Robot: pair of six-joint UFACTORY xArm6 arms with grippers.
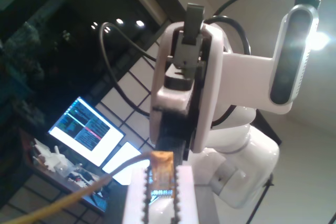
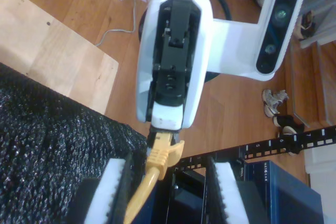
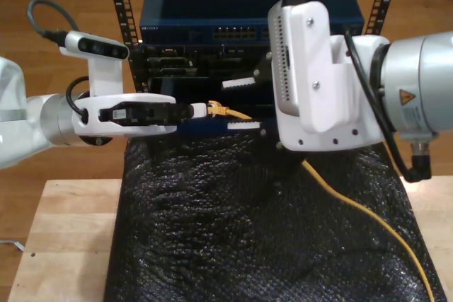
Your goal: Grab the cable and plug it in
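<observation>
second tool [image 2: 168,192] jaws apart around yellow cable [image 2: 157,158]; first tool [image 1: 161,192] pinching cable plug.

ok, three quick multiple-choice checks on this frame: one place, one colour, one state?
1. Where is the plug of the cable?
A. On the mat
B. In my first hand, before the rack
C. In the blue switch

2. Cable colour?
A. Grey
B. Blue
C. Yellow

3. My second hand is:
A. Open
B. Shut on the cable
C. Shut on nothing

Key: 1 B, the first wrist view shows the plug clamped between its pads. 2 C, yellow in the exterior view. 3 A, its pads stand wide apart either side of the cable.
</observation>
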